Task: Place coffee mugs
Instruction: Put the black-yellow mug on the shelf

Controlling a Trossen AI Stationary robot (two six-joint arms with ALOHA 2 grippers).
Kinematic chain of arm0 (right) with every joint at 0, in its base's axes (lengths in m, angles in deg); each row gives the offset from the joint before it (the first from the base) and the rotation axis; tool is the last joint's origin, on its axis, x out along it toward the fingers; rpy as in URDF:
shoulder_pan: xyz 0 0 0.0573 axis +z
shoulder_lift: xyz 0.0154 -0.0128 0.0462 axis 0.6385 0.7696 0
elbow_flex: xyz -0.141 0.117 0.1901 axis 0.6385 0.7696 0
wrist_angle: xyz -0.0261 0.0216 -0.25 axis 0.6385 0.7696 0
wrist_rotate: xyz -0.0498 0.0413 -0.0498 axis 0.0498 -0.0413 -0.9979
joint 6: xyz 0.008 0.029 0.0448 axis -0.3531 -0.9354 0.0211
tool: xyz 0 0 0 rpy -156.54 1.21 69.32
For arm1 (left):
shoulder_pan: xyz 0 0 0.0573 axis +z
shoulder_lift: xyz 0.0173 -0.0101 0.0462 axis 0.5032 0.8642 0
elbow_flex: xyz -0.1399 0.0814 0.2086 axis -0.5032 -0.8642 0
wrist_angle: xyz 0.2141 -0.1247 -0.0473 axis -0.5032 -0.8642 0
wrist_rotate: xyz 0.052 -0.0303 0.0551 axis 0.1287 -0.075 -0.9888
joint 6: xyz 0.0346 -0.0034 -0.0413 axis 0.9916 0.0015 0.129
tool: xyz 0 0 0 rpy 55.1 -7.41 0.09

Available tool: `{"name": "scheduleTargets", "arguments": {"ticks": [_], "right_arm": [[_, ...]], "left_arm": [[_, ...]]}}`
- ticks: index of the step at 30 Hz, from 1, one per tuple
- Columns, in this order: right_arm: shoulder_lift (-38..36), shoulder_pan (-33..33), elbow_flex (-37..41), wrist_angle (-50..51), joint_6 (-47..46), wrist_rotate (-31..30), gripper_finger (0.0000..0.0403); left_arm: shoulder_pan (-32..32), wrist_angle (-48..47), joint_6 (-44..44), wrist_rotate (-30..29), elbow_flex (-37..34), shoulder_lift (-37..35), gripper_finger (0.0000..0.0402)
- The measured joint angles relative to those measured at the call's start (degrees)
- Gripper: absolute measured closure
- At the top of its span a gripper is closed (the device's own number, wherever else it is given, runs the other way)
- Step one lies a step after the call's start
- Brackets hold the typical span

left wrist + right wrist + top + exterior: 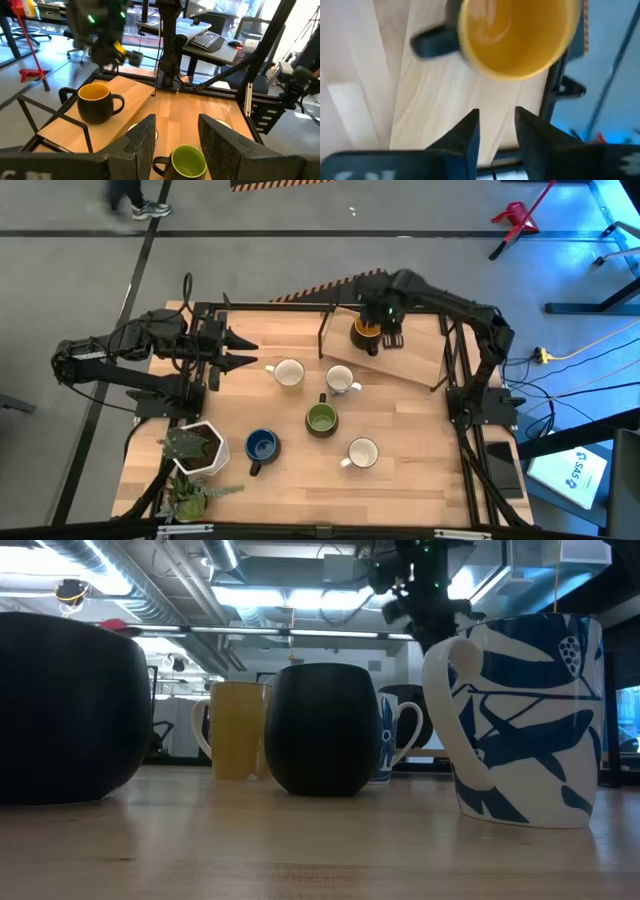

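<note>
The dark mug with a yellow-orange inside (pixel 366 333) (pixel 517 37) stands upright on its base on a raised wooden shelf (pixel 412 352) at the table's far side. My right gripper (pixel 388 328) (pixel 496 117) is close to its rim, partly open and closing. On the tabletop stand two white mugs (pixel 288 373) (pixel 342 380), an olive green mug (pixel 321 419), a blue mug (pixel 261 445) and a third white mug (pixel 362 452). My left gripper (pixel 245 352) (pixel 176 125) waits open near the table's left edge.
A white hexagonal plant pot (pixel 200 448) with greenery sits at the near left corner. The shelf's black frame (pixel 325 335) and the table's black rails (pixel 455 370) border the shelf. In the low view the mugs stand close in front (pixel 325 730), and a blue-patterned mug (pixel 525 715) is nearest.
</note>
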Motion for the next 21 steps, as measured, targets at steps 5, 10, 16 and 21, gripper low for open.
{"name": "scheduleTargets", "arguments": {"ticks": [5, 10, 16, 21], "right_arm": [[-5.05, 3.84, 10.14, -6.46, -2.91, -0.87, 0.0341], [-8.71, 3.71, 20.98, -19.46, -4.47, -0.64, 0.0395], [-8.2, 2.46, 25.52, -27.4, -3.52, 0.23, 0.039], [-8.15, 0.8, 25.89, -31.77, 0.08, -1.41, 0.04]], "left_arm": [[0.0, -0.26, 0.0, 0.02, -0.02, -0.01, 0.0259], [0.0, -0.27, 0.09, 0.02, -0.02, -0.02, 0.0259], [0.0, -0.27, 0.13, 0.01, -0.02, -0.02, 0.0259], [0.0, -0.25, 0.13, 0.0, -0.02, 0.0, 0.0259]]}}
